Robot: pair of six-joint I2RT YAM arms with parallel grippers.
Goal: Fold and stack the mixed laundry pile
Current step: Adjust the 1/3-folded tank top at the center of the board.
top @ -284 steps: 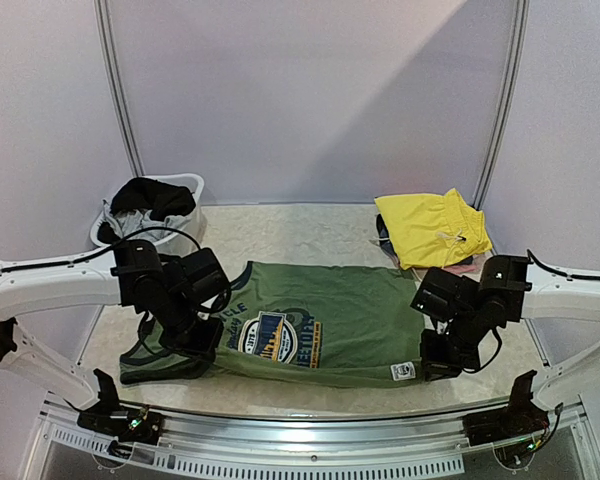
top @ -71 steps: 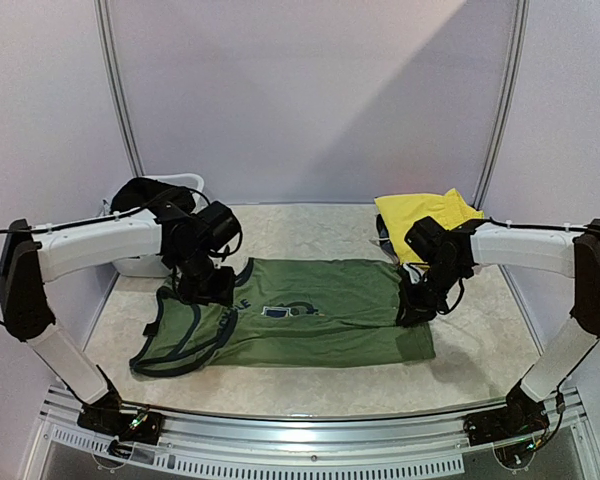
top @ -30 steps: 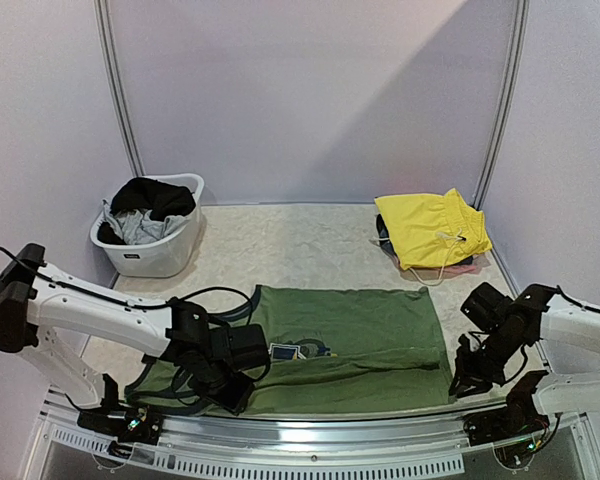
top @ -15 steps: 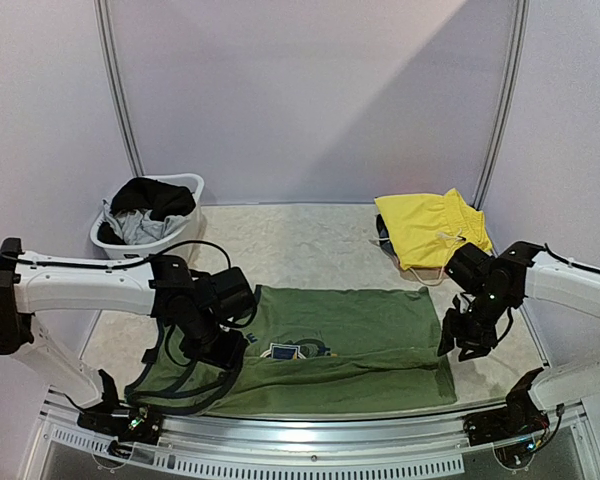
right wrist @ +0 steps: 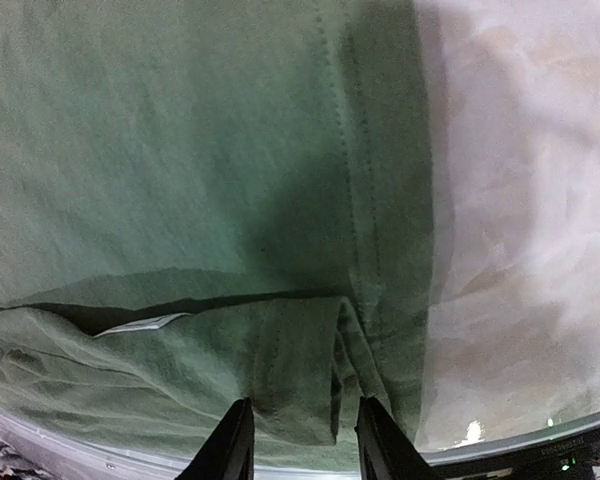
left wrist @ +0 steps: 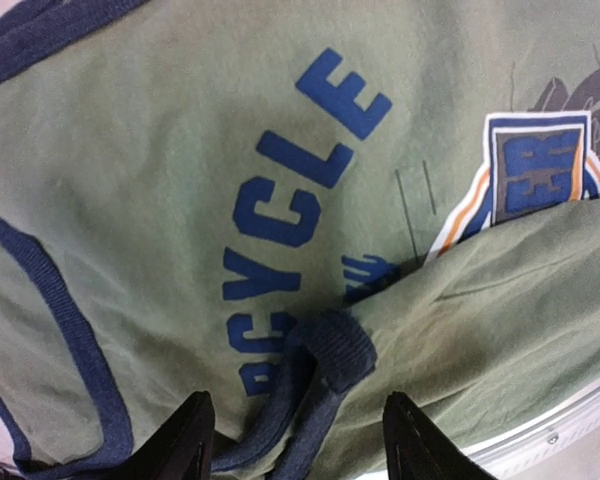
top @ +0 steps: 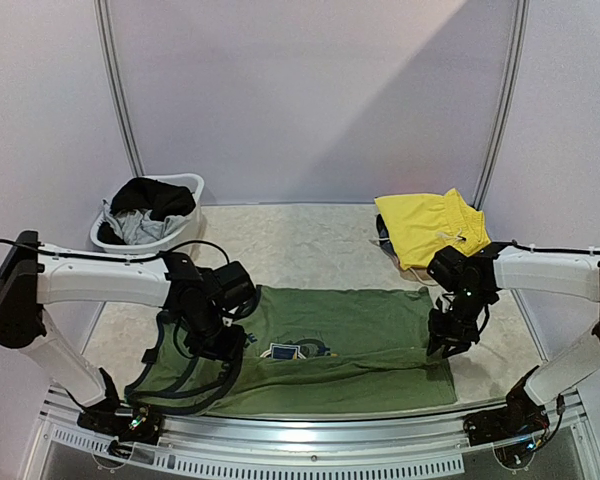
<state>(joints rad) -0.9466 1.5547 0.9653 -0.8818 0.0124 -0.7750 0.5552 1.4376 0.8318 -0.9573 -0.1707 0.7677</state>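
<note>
Top external: olive-green T-shirt [top: 350,320] lies flat on the desk [top: 300,240], near long edge folded over its chest graphic [top: 298,350]. Left gripper [top: 218,342] over the collar end, right gripper [top: 446,338] over the hem corner; both released, jaws apart, nothing clamped. Risk, my read: pinch only one layer and the fold opens, or the loose navy trim [left wrist: 330,350] bunches. Yellow garment [top: 430,228] behind the shirt's hem end, white tub [top: 155,255] behind its collar end. Pale mottled desk, plain lilac walls [top: 310,100].

High above the near edge, looking down and away across the whole table [top: 310,235]. At each wrist, close over the green shirt [top: 360,315]: left end, right end. Shared by all three: that shirt.
</note>
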